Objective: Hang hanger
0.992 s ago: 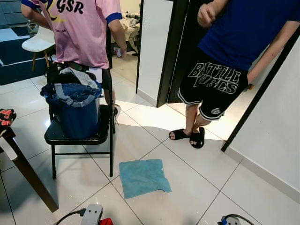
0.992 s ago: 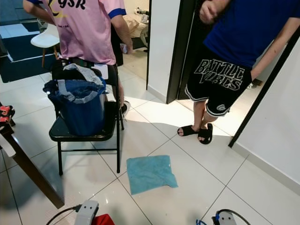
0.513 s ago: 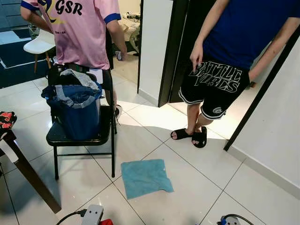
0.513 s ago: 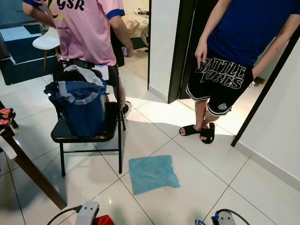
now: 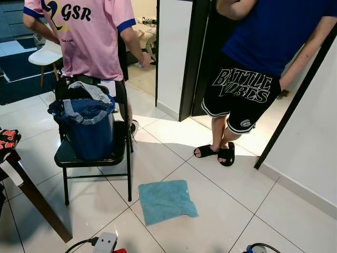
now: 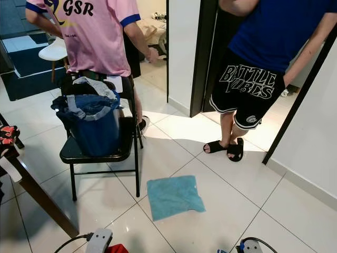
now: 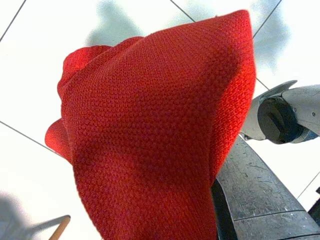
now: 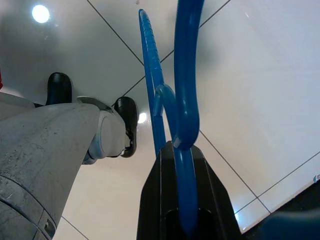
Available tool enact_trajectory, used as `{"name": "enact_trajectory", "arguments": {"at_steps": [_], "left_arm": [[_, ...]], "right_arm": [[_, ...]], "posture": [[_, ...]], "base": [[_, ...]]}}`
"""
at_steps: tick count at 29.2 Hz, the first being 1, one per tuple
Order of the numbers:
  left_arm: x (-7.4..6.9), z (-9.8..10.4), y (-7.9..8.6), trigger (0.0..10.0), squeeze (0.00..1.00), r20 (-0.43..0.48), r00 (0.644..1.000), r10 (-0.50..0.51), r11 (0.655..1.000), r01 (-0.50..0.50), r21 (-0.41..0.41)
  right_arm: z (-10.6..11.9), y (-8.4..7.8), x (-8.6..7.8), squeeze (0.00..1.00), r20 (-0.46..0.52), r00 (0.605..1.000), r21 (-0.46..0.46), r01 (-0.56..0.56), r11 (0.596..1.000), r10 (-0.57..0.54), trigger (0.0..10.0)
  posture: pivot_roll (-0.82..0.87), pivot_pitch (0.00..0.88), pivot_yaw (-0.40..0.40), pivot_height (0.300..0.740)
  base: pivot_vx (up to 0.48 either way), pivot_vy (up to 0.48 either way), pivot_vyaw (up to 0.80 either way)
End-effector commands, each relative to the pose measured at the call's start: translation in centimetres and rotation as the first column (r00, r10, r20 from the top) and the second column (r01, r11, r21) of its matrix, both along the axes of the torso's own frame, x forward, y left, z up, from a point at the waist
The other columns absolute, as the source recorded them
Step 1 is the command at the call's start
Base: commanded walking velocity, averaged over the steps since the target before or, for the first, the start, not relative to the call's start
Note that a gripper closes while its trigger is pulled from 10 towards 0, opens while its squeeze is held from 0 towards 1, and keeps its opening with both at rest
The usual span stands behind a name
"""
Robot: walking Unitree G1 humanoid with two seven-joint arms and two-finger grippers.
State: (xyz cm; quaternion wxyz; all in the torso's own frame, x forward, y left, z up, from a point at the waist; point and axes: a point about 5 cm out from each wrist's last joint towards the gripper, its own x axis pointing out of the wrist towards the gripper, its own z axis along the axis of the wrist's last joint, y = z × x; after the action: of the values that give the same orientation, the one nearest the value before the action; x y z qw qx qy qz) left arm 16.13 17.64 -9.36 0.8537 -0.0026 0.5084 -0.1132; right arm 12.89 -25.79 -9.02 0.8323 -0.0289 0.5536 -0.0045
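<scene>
A blue plastic hanger [image 8: 186, 75] stands up out of my right gripper [image 8: 182, 150], whose black fingers [image 8: 150, 200] are shut on its lower part; white floor tiles lie beyond it. In the left wrist view a red knitted cloth [image 7: 150, 135] hangs over my left gripper and hides the fingers apart from a black edge [image 7: 221, 210]. The grip appears shut on the cloth. In the eye views my left wrist [image 5: 105, 243], with a bit of red beside it, and my right wrist [image 5: 259, 247] sit low at the bottom edge.
A black folding chair [image 5: 89, 157] holds a blue laundry basket [image 5: 87, 124] of clothes. A teal cloth [image 5: 166, 200] lies on the tiles. A person in a pink shirt [image 5: 87, 37] stands behind the chair, and another in black shorts [image 5: 242, 95] by the dark doorway. A wooden table leg [image 5: 37, 203] slants at left.
The camera has shifted slightly, sliding the scene rightwards. The person in black shorts has raised the hand that hung by the shorts. Both grippers hold as before.
</scene>
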Motion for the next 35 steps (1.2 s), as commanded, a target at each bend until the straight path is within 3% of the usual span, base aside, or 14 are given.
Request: {"name": "enact_trajectory", "arguments": {"at_steps": [1,35], "left_arm": [[-0.29,-0.07,0.43,10.0,0.0,-0.009,1.0,-0.012,1.0,0.012,0.011],[-0.3,-0.06,0.48,10.0,0.0,-0.015,0.999,-0.03,0.999,0.031,0.011]], "right_arm": [[-0.12,0.16,-0.23,0.0,-0.009,1.0,0.006,-0.002,1.0,0.002,10.0],[-0.13,0.23,-0.22,0.0,-0.013,1.0,0.015,-0.015,1.0,0.015,10.0]], "posture": [[-0.08,0.0,-0.04,0.74],[-0.07,0.0,-0.037,0.74]], "base": [[0.0,0.0,0.0],[0.0,0.0,0.0]]}}
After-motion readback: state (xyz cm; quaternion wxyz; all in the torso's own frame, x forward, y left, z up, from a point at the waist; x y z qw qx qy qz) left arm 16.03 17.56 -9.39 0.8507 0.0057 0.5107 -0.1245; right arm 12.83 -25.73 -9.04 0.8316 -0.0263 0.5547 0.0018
